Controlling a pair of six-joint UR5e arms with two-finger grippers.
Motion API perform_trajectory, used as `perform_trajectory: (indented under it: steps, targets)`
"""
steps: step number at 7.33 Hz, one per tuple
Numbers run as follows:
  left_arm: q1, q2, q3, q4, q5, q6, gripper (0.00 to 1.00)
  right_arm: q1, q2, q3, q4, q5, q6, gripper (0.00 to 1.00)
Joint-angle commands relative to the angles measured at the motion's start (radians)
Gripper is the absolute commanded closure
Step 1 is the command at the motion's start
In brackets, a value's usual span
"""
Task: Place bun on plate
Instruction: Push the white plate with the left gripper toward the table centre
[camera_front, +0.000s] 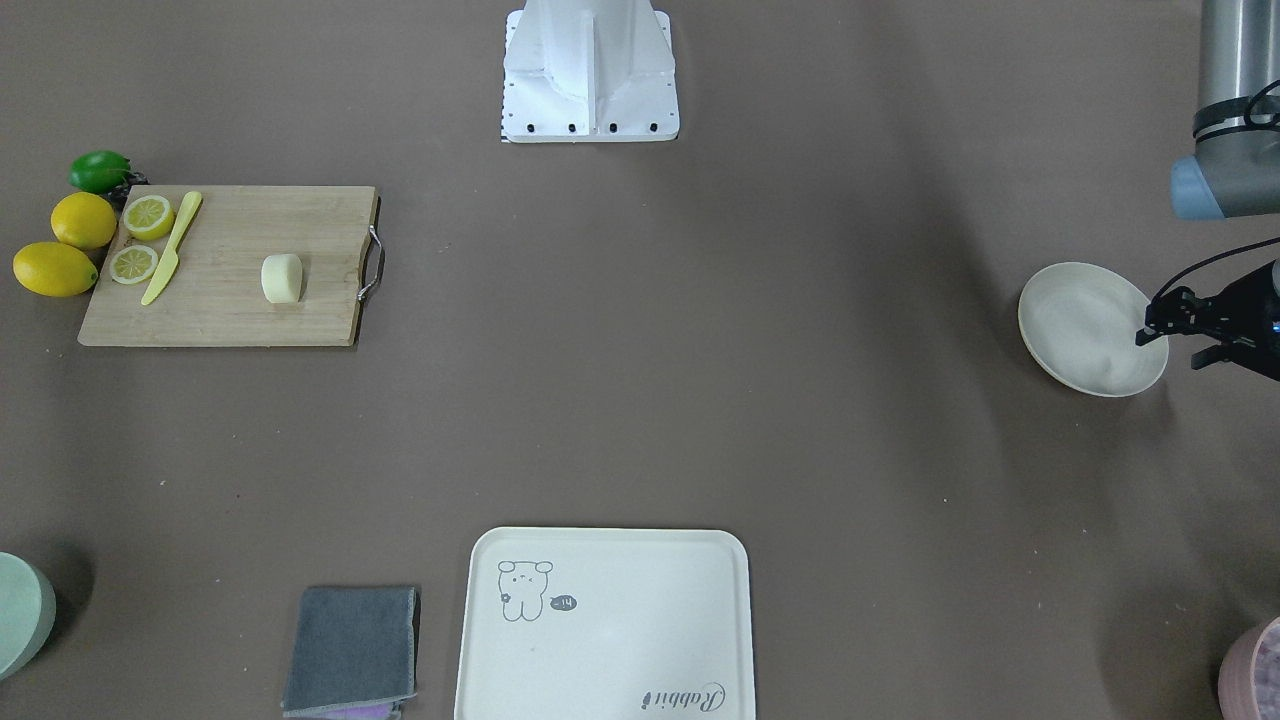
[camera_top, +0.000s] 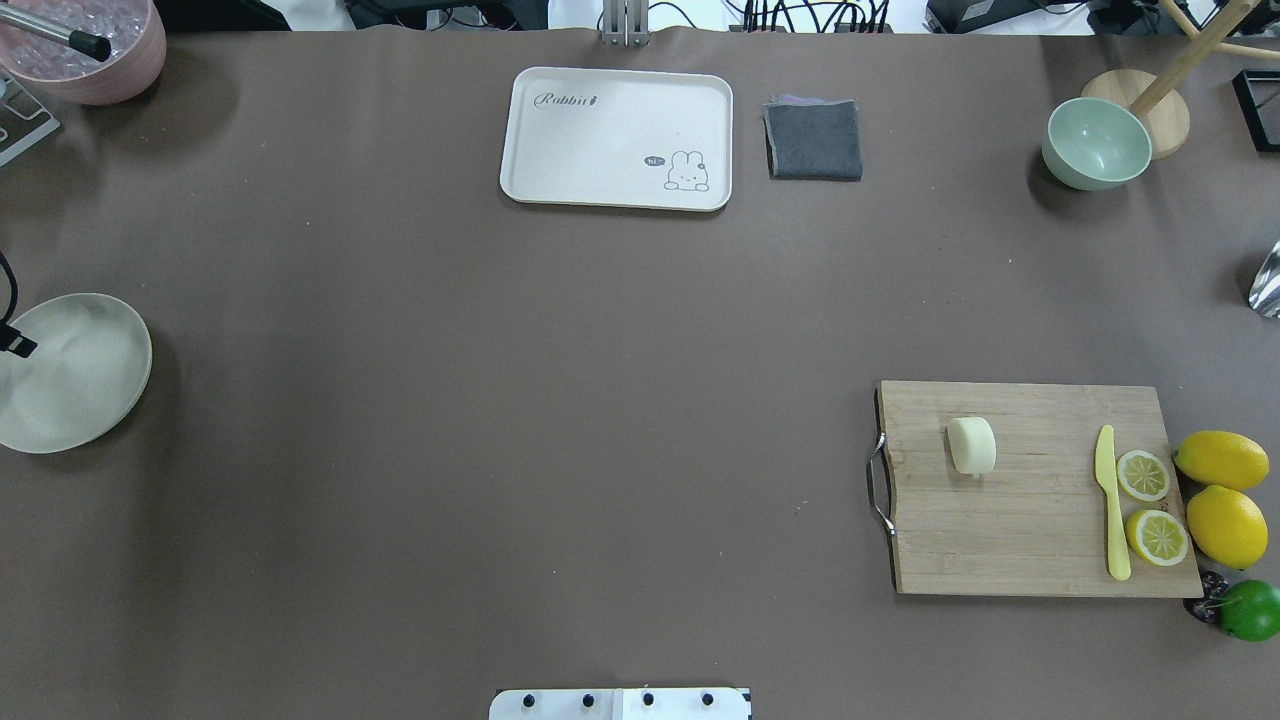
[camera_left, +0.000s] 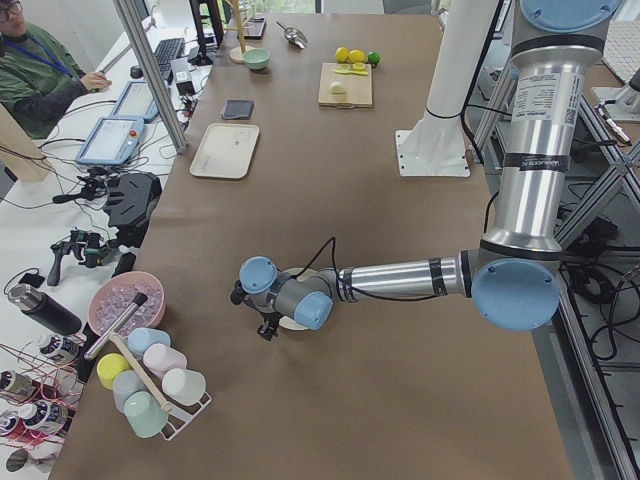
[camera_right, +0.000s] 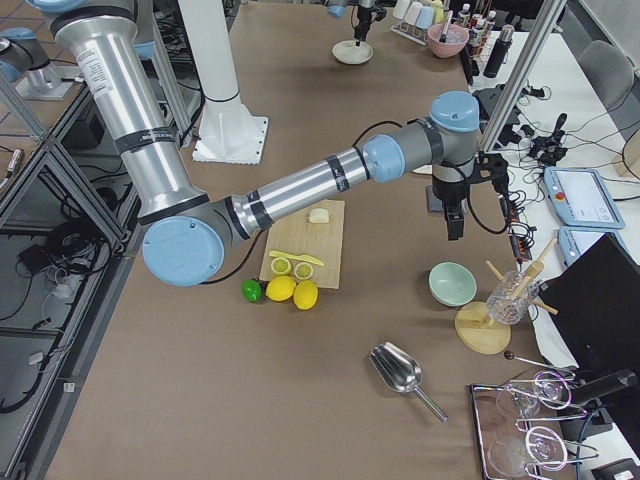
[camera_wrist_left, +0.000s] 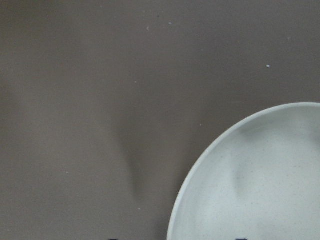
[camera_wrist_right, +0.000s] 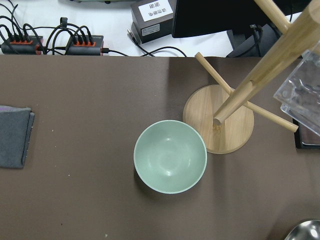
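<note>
Right gripper (camera_right: 454, 230), spread wide, hangs over the green bowl (camera_right: 451, 283); the bun (camera_top: 971, 445) lies robotward of it, nearest this arm.

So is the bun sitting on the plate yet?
No, the bun lies on the wooden cutting board, far across the table from the plate, which holds nothing.

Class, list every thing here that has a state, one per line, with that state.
bun, lying on cutting board, unheld
plate, empty
lemon halves, cut side up
green bowl, upright, empty
cloth, folded
left hand, at plate's rim; open, whether closing unclear
</note>
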Motion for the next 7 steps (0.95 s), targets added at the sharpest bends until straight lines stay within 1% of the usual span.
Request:
perform_trajectory:
  steps: [1,2,3,5,6,7]
  targets:
    - [0.02,0.001,0.006,-0.002,0.003,0.003,0.71,0.0,0.0,0.002,0.0,-0.01,0.0,0.0]
    - [0.02,0.003,0.008,0.001,0.003,0.049,1.0,0.0,0.0,0.002,0.0,-0.013,0.0,0.0]
    - [0.02,0.007,0.014,0.002,0.003,0.093,1.0,0.0,0.0,0.005,-0.001,-0.013,0.0,0.0]
    - [0.012,-0.004,0.007,0.002,0.029,0.087,1.0,0.0,-0.003,0.011,-0.001,-0.012,0.0,0.0]
    - [-0.011,-0.007,-0.006,0.004,0.021,0.086,1.0,0.0,-0.003,0.011,-0.001,-0.012,0.012,0.0]
    - [-0.049,-0.052,-0.019,0.02,0.008,0.084,1.0,0.0,-0.001,0.01,-0.001,-0.01,0.017,0.0]
